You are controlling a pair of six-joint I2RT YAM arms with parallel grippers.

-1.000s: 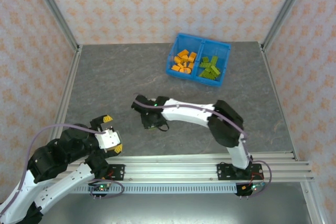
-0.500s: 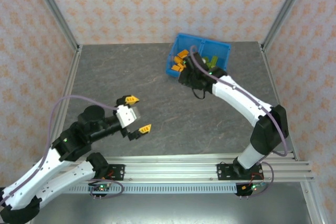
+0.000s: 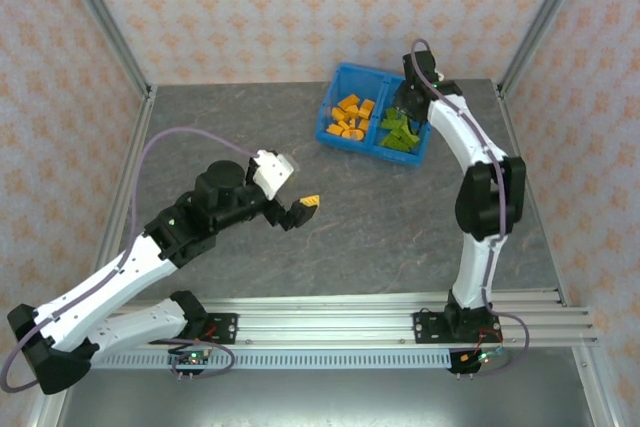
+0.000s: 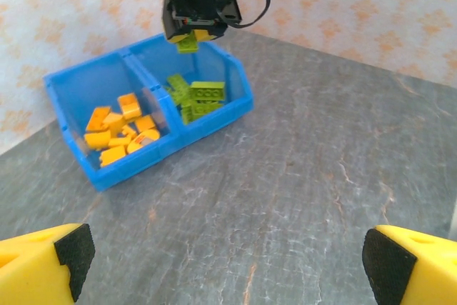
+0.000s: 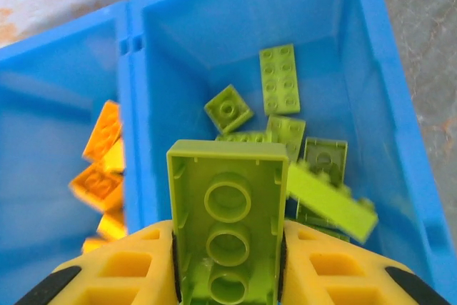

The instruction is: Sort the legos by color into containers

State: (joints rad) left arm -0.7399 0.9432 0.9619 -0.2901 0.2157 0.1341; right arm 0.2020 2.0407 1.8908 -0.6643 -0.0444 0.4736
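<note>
Peach wallpaper (image 3: 300, 7) with a pale floral repeat covers the enclosure on three sides, met at the corners by slanting aluminium frame posts (image 3: 104, 17). Grey stone-patterned table (image 3: 400, 237), matte and veined, with a slotted aluminium rail (image 3: 340, 317) along its near edge carrying both arm bases. One blue bin (image 3: 350, 144) stands at the far middle of the table, its long axis running left to right and a central wall splitting it in two. Its left compartment (image 3: 345, 97) holds the orange bricks (image 3: 350, 117) in a loose heap. Its right compartment (image 3: 420, 107) holds the green bricks (image 3: 400, 132), lying flat or tilted at mixed angles. The left gripper (image 3: 295, 185) hangs over the bare middle of the table, well apart from the bin, with its yellow fingertips (image 4: 50, 262) spread wide and nothing between them. The right gripper (image 3: 404, 109) hovers above the right compartment, its yellow fingers closed against the long sides of one held green brick (image 5: 227, 219). That brick is rectangular, its long axis in line with the fingers and pointing toward the bin's far wall. Its hollow underside of round tubes faces the wrist camera, and it sits clear above the loose green pieces.
</note>
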